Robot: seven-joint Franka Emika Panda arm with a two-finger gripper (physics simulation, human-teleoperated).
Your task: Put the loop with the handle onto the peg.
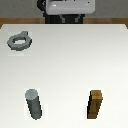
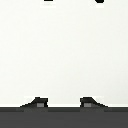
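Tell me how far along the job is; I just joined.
Nothing looks done: the loop with the handle lies flat on the table, apart from the upright peg. The tool holds nothing, fingers spread. Grasping, carrying and threading remain.

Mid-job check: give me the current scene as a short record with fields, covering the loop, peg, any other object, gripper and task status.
loop with the handle: lying flat on the white table, far part of the exterior view's left, not held
peg: upright, near part of the exterior view's left, nothing on it
wooden block: upright, near part of the exterior view's right, apart from the peg
gripper: fingertips spread apart in the wrist view, nothing between them, only bare table in front
task status: loop not yet picked up or placed
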